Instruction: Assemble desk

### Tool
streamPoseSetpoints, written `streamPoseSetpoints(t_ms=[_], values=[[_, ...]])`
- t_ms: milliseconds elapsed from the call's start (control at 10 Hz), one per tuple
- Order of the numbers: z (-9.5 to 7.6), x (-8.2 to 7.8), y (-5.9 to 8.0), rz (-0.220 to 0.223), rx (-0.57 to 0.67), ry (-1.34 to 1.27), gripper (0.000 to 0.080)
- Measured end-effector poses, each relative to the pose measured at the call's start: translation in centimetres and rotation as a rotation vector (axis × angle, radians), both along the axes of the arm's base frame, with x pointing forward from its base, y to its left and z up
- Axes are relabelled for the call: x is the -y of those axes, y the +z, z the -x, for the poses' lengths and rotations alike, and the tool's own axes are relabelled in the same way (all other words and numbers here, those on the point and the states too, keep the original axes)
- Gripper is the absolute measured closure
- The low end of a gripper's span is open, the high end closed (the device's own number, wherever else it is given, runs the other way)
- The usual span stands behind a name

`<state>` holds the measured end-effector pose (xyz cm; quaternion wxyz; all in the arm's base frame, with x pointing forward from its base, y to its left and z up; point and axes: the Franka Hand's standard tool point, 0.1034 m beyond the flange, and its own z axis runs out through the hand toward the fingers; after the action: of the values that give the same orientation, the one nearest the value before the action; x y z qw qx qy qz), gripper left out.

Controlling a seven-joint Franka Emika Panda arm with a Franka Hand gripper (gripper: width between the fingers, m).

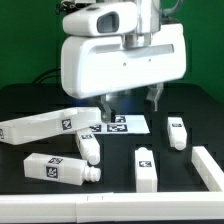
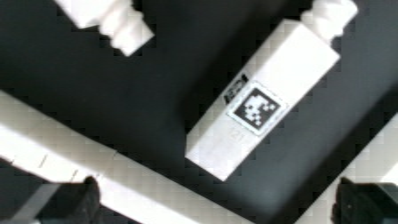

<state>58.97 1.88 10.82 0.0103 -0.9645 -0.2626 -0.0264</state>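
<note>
Claw [image 1: 130, 103] wide open, gripping nothing, hanging above the black tabletop [image 1: 115, 180]. Marker board [image 1: 122, 124] beyond me in exterior view. Wrist view: one tagged leg [image 2: 267, 95] lies flat just ahead of my fingertips [image 2: 63, 200], not touching; can't tell which leg it is outside. Outward from the claw: right leg [image 1: 177, 132] near, toward exterior view's right; small leg [image 1: 88, 148] near, toward exterior view's left; middle leg [image 1: 145, 168] in front of the board in exterior view; far leg [image 1: 60, 170] beyond the small one. Desk panel [image 1: 40, 125] well apart, toward exterior view's left.

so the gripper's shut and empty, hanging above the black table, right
Not shut: the gripper is open, its fingers standing wide apart in the exterior view, and likewise in the wrist view. It is empty and hangs above the black table.
</note>
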Motion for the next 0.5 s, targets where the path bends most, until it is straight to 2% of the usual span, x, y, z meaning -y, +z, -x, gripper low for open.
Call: streamPoseSetpoints(t_ms=[100, 200, 300, 500], values=[[-0.4, -0.8, -1.3, -0.014, 0.045, -0.099, 0.015], [-0.2, -1.2, -2.6, -0.014, 0.059, -0.094, 0.015], [0.1, -1.1, -3.2, -0.014, 0.076, -0.083, 0.015], [0.0, -1.1, -3.1, -0.014, 0.074, -0.083, 0.015]])
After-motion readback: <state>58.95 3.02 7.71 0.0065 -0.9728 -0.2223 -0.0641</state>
